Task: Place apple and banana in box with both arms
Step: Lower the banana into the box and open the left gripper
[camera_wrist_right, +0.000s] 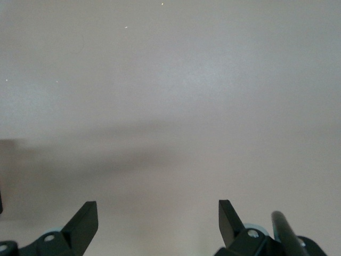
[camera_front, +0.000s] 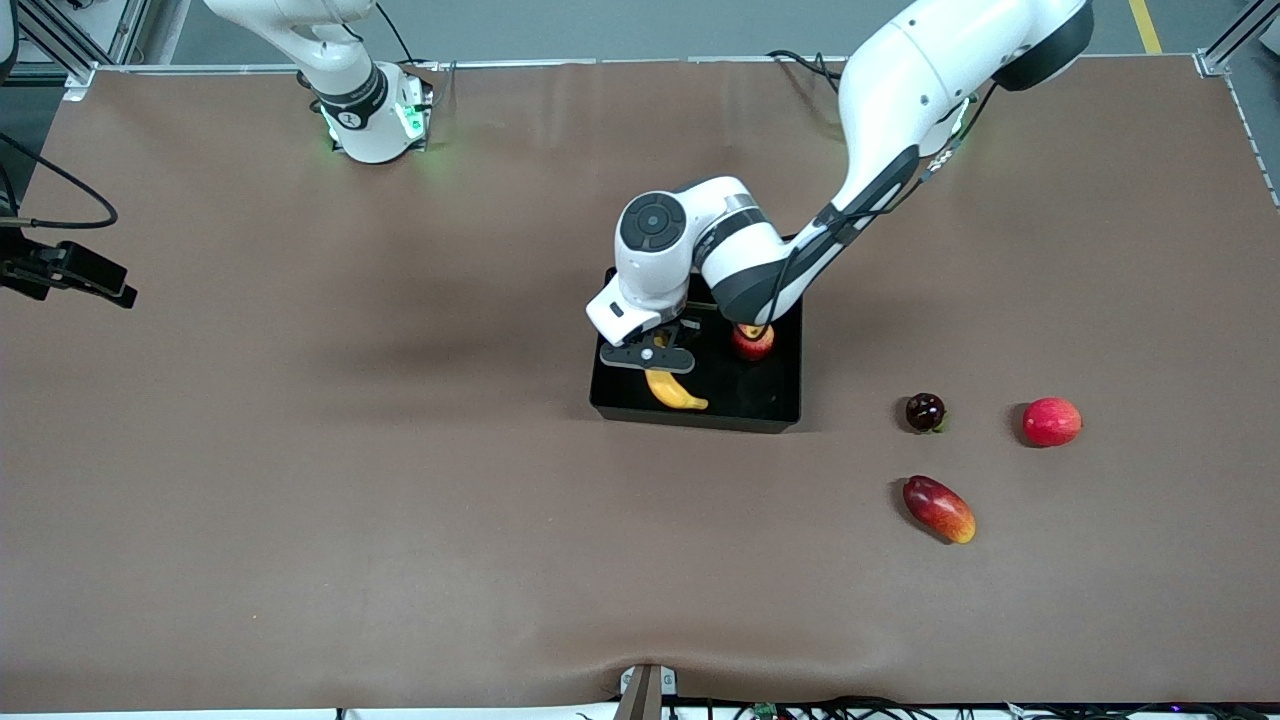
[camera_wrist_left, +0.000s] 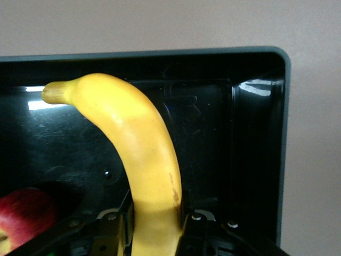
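Observation:
The black box sits mid-table. The apple lies in it toward the left arm's end and shows in the left wrist view. My left gripper is above the box, shut on the yellow banana. In the left wrist view the fingers press both sides of the banana, which stretches toward the box wall. My right gripper is open and empty over bare brown table. It shows in the front view.
Three other fruits lie on the table toward the left arm's end: a dark round fruit, a pinkish-red round fruit and an oblong red-orange fruit. My right gripper with a cable hangs at the table's edge at the right arm's end.

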`<state>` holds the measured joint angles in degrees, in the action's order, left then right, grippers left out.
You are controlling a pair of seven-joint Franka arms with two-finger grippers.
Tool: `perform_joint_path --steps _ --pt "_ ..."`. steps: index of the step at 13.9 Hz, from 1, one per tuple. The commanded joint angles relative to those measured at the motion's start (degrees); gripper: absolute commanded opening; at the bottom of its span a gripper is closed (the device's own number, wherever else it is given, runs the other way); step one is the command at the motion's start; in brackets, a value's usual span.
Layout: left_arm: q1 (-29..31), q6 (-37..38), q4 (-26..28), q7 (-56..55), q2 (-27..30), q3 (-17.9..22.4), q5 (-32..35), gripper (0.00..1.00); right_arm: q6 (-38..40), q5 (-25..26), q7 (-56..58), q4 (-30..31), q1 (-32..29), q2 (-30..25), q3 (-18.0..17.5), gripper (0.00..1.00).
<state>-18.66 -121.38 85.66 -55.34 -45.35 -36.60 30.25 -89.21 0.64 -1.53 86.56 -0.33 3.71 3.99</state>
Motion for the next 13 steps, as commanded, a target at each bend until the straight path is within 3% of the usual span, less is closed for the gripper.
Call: perform_joint_path --steps 1,9,10,11,12,13 --pt "-4.3 -1.7 -2.4 -0.2 -1.5 3.6 1.5 0.00 0.3 1.5 0.1 -1.8 0.5 0.9 -0.4 1.00" --pt "-8.3 -5.7 -2.3 0.0 -5.4 8.9 1.6 0.03 1.5 0.7 0.4 -3.0 1.4 0.8 -0.4 1.00" --pt "-8.2 -5.7 -2.3 0.0 -5.4 9.1 1.7 0.18 1.6 0.6 0.5 -2.9 1.3 0.8 -0.4 1.00" --pt "-8.2 -5.7 -2.3 -0.1 -5.5 9.2 1.6 0.45 1.6 0.6 0.5 -2.7 1.3 0.7 -0.4 1.00" --pt "-8.1 -5.8 -2.3 -0.1 -5.4 9.2 1.6 0.99 1.6 -0.9 0.7 -2.3 1.1 0.6 -0.2 1.00" --pt "-8.1 -5.7 -2.5 -0.3 -5.0 9.2 1.5 1.00 1.7 -4.4 1.5 -1.5 -0.1 0.2 0.0 1.00"
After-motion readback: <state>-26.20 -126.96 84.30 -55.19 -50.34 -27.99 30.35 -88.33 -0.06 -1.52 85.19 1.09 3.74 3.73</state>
